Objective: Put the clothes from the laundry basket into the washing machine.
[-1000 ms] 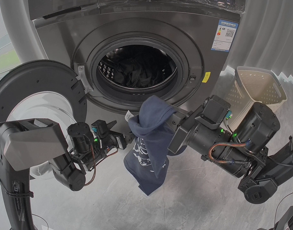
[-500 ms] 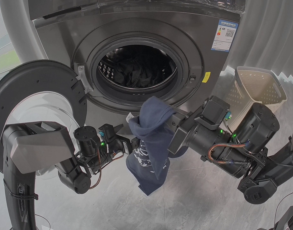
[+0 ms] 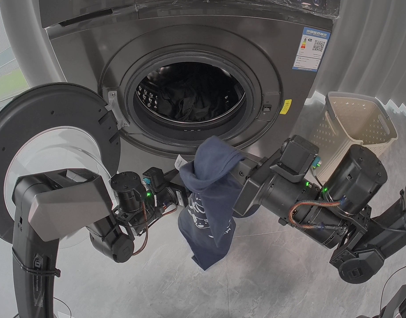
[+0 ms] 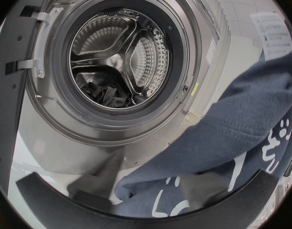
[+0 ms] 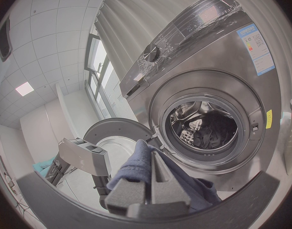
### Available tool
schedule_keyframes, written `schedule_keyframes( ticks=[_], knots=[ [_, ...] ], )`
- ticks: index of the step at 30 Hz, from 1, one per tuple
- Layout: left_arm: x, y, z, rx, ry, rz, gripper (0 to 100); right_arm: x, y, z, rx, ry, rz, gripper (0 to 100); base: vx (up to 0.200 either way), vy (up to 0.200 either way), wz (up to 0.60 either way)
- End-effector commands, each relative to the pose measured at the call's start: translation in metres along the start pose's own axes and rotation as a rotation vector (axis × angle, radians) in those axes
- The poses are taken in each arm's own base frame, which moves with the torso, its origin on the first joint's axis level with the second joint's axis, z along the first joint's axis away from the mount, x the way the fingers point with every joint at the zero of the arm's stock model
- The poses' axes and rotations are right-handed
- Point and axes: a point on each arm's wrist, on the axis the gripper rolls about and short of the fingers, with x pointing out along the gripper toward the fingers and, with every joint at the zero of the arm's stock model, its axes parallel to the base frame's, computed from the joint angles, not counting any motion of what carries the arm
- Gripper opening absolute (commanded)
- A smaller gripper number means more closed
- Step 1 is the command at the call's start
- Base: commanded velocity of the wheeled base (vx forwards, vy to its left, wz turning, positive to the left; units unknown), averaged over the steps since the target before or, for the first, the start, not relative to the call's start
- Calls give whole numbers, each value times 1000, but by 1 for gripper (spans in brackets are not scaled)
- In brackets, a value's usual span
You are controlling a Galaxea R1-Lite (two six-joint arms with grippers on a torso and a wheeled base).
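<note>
A navy blue garment (image 3: 209, 199) with white print hangs just below the washing machine's open drum (image 3: 189, 93). My right gripper (image 5: 149, 188) is shut on its top fold, and the cloth (image 5: 136, 163) drapes over the fingers. My left gripper (image 4: 150, 182) stands open at the garment's left side, low in front of the machine, with a fold of the navy cloth (image 4: 247, 112) between its blurred fingers (image 4: 98, 175). Dark clothes (image 3: 194, 98) lie inside the drum. The beige laundry basket (image 3: 357, 120) stands on the floor to the right of the machine.
The round machine door (image 3: 52, 111) is swung wide open to the left, close beside my left arm. Grey floor (image 3: 264, 279) lies open below the hanging garment. A curtain (image 3: 375, 36) hangs behind the basket.
My left arm has moved right, bringing its gripper up to the hanging garment. The right arm and the garment have hardly shifted.
</note>
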Motion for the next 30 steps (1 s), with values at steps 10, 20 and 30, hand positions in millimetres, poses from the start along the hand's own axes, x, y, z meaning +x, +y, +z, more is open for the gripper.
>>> schedule_keyframes(
  ticks=[10, 20, 30],
  knots=[
    [-3, 4, 41, 6, -108, 17, 0, -5, -13, 5, -13, -5, -43, 0, 0, 0, 0],
    [-109, -13, 113, 18, -137, 57, 0, -15, -60, 17, -73, -71, -184, 0, 0, 0, 0],
    [-143, -22, 146, 15, -238, 55, 0, -26, -68, 12, -73, -56, -207, 0, 0, 0, 0]
  ],
)
